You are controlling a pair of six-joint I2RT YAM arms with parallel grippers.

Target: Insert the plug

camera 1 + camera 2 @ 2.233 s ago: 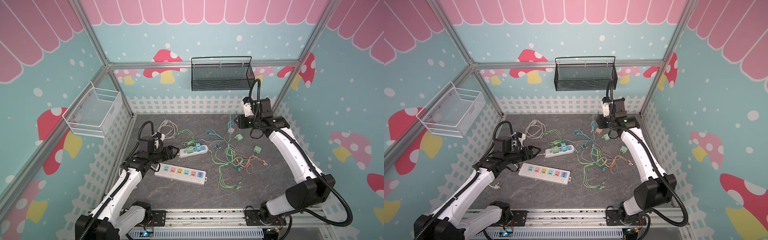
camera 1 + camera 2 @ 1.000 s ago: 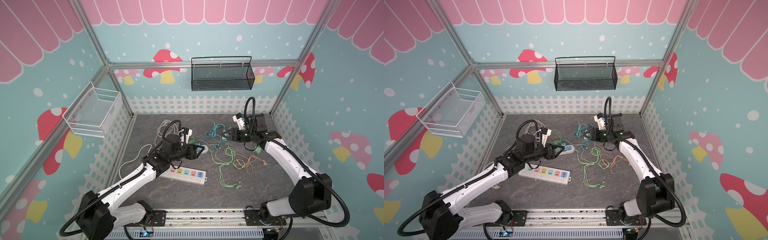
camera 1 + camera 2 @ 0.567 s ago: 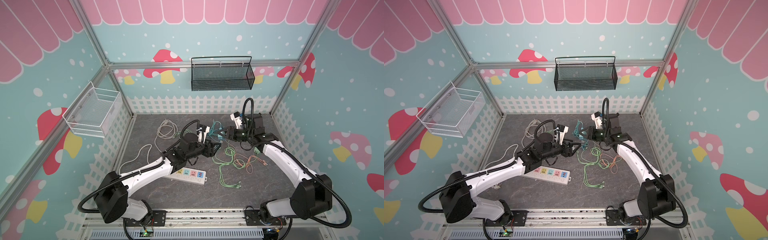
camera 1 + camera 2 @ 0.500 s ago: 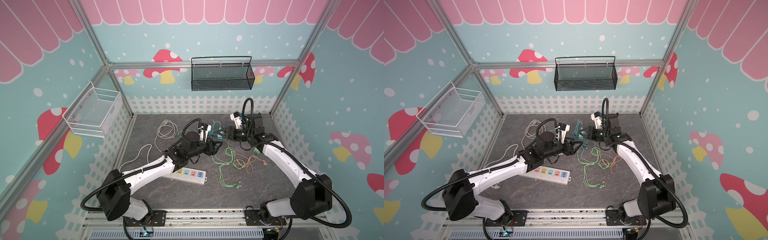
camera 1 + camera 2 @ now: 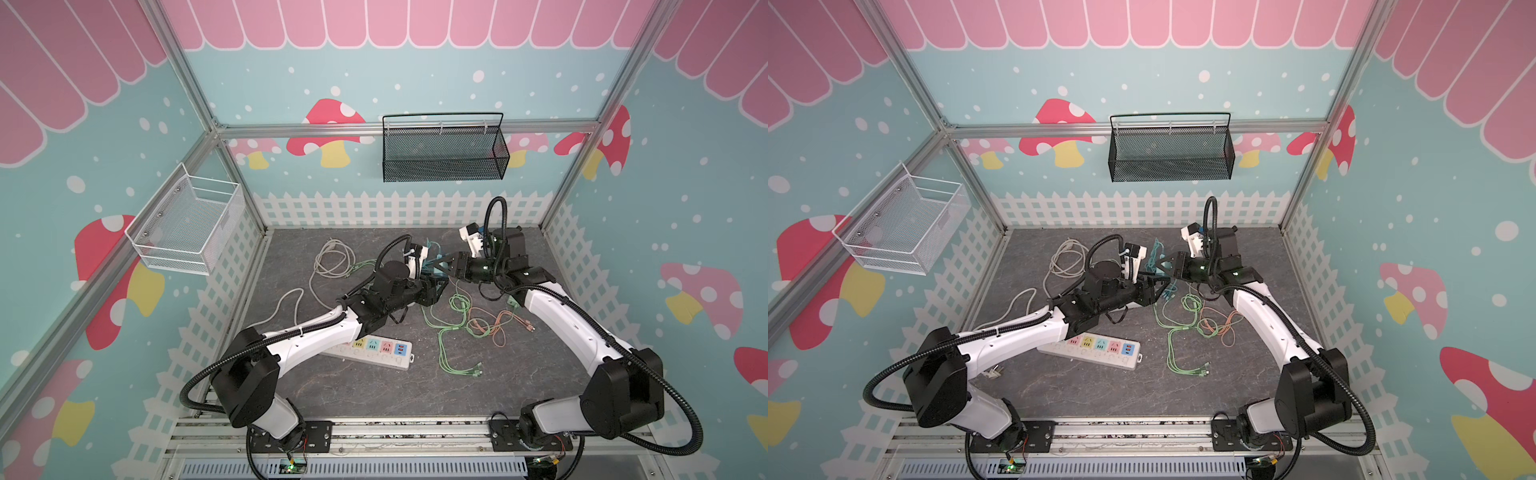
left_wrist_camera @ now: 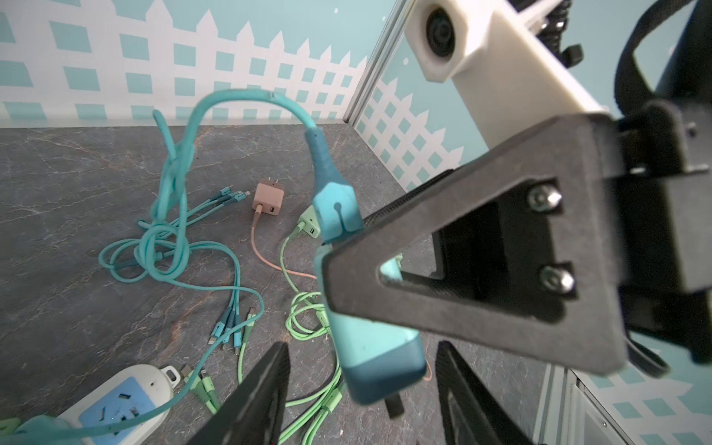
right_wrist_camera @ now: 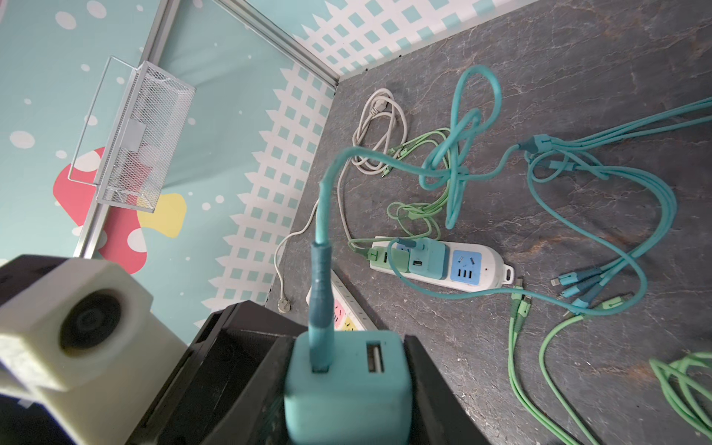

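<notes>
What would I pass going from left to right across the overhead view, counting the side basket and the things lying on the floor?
White wire basket → coiled white cable → power strip with coloured sockets → orange cable.

This is a robotics lab test cell, dressed like a playroom. An aluminium frame (image 5: 270, 131) boxes in a slate-look tabletop (image 5: 374, 395). Its wall panels carry printed mushrooms (image 5: 328, 113) and a white picket fence (image 5: 374, 210). The left arm (image 5: 307, 336) and right arm (image 5: 569, 316) are bolted to a rail (image 5: 407, 432) at 6 o'clock. A black mesh basket (image 5: 442, 158) hangs at 12 o'clock and a white wire basket (image 5: 187, 224) at 9 o'clock. A power strip (image 5: 378, 348) and loose charging cables (image 5: 442, 345) lie on the tabletop.
</notes>
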